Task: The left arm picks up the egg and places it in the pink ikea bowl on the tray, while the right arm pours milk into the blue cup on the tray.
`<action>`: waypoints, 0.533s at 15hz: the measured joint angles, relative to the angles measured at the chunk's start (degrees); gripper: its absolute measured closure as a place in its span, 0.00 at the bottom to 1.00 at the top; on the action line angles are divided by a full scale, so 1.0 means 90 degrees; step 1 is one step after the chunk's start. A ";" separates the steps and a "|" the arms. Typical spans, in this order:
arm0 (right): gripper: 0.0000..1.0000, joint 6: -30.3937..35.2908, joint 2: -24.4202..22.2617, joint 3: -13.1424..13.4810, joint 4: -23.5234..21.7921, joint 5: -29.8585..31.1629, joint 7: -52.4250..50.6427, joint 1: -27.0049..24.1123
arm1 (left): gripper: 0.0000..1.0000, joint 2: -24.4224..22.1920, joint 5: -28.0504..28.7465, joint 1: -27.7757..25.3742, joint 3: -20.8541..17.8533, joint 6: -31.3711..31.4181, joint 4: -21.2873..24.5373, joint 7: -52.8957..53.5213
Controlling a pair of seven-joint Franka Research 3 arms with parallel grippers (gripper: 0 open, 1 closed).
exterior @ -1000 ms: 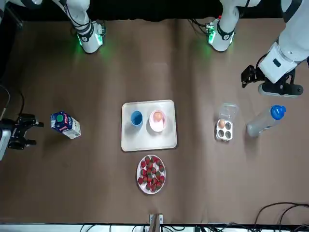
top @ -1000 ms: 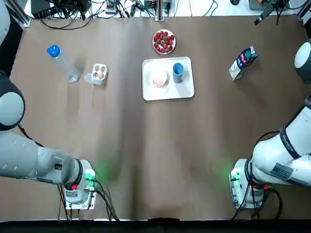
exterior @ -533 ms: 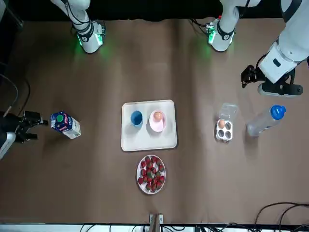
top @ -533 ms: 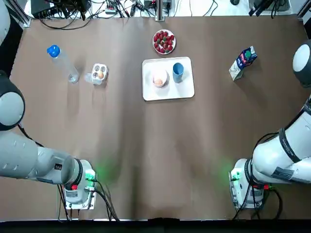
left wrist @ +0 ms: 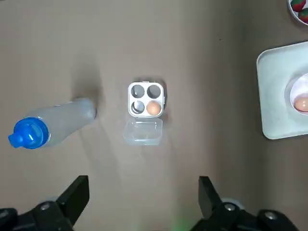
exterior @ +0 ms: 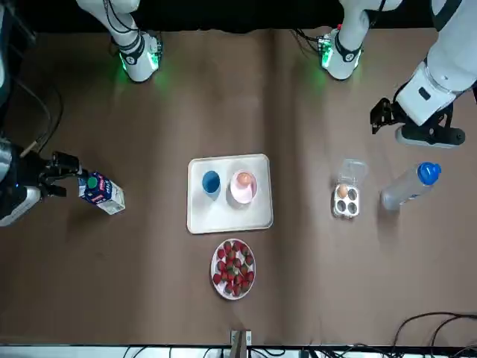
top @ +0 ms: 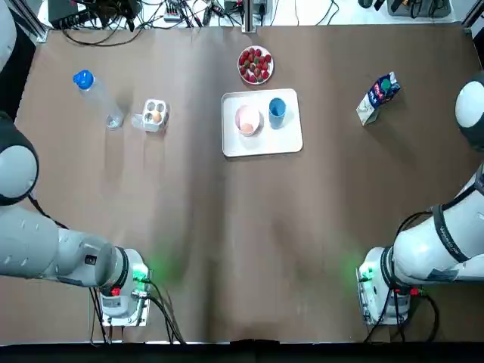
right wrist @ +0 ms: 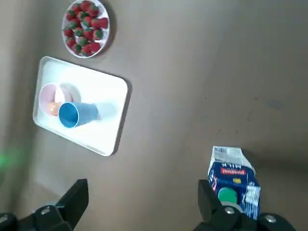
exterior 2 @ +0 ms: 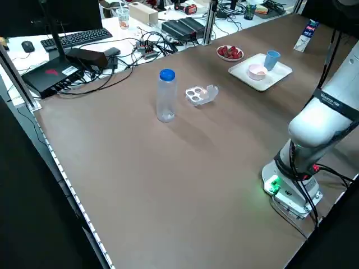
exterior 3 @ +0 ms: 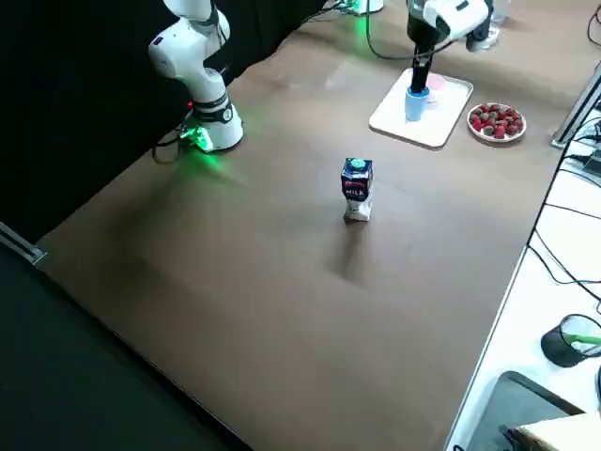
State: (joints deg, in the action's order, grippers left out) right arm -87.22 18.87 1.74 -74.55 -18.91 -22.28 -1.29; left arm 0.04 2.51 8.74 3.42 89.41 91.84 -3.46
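Right gripper (right wrist: 143,186) near "MILK" carton (right wrist: 234,179)

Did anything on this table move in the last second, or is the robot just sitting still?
The right hand, open, moved in toward the milk carton and is now close beside its top; nothing was taken hold of. The left hand, also open, barely moved, near the water bottle. The carton, tray, egg box and strawberries stayed put.
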 joint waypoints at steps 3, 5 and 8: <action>0.00 0.0101 -0.0319 -0.0001 -0.0017 0.0303 0.0889 0.0256 | 0.00 0.0000 0.0000 0.0000 0.0011 -0.0009 0.0000 0.0019; 0.00 0.0315 -0.0487 0.0002 -0.0029 0.0513 0.1235 0.0300 | 0.00 0.0000 0.0000 0.0000 0.0017 -0.0009 0.0000 0.0020; 0.00 0.0628 -0.0772 0.0080 -0.0160 0.1001 0.1996 0.0666 | 0.00 0.0000 0.0000 0.0000 0.0021 -0.0010 0.0000 0.0022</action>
State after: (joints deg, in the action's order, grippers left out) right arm -81.57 11.93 2.47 -75.99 -9.90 -4.32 4.71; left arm 0.04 2.51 8.74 3.61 89.32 91.84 -3.26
